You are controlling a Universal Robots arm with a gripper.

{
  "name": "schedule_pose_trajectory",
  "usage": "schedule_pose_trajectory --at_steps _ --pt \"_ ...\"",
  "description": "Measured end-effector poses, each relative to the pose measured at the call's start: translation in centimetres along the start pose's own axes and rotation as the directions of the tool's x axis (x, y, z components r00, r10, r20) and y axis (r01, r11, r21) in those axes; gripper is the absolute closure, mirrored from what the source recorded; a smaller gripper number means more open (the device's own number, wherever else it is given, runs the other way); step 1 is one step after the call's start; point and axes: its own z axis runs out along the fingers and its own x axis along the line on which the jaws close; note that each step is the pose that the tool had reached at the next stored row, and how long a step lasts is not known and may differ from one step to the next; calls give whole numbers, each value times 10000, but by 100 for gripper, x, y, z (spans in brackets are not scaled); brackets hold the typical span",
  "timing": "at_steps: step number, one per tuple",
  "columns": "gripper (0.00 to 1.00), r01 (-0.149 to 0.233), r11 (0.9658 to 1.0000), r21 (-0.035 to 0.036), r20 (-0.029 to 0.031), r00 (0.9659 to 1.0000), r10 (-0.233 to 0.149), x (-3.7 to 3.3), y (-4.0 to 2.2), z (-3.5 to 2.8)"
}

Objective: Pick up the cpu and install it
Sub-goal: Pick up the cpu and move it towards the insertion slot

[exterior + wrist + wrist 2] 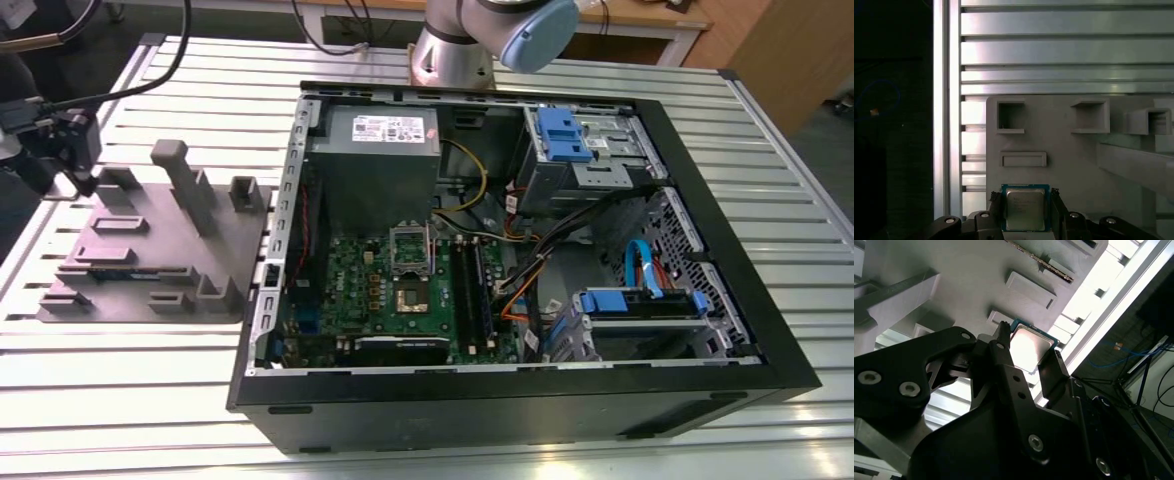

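The slatted metal surface (134, 400) carries two items: a grey moulded tray (160, 260) directly beneath the pincer (1024, 202), and an open black computer case (534, 400) well apart from the pincer, beyond the tray.

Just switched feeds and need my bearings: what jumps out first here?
The open computer case dominates the exterior view, its green motherboard exposed. In the first wrist view, the silver-topped cpu is held above the grey tray, gripped between the tool's fingers.
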Motion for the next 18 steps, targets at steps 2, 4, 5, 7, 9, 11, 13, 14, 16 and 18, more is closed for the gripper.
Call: schedule_pose_trajectory --at_steps 2,4,5,7,9,11,13,14,16,18 --pt "53 0 10000 0 0 10000 0 0 0 -13" --pt "53 0 10000 0 0 10000 0 0 1 -27" --pt "53 0 10000 0 0 10000 0 0 1 -34" --pt "53 0 10000 0 1 10000 0 0 1 -46" --pt "53 0 10000 -1 1 10000 0 0 2 -54" --pt "53 0 10000 0 0 10000 0 0 2 -62" --pt "53 0 10000 1 0 10000 0 0 2 -68" --pt "53 0 10000 1 -1 10000 0 1 2 -73" --pt "53 0 10000 0 -1 10000 0 1 2 -82" --pt "53 0 10000 0 1 10000 0 0 3 -92"
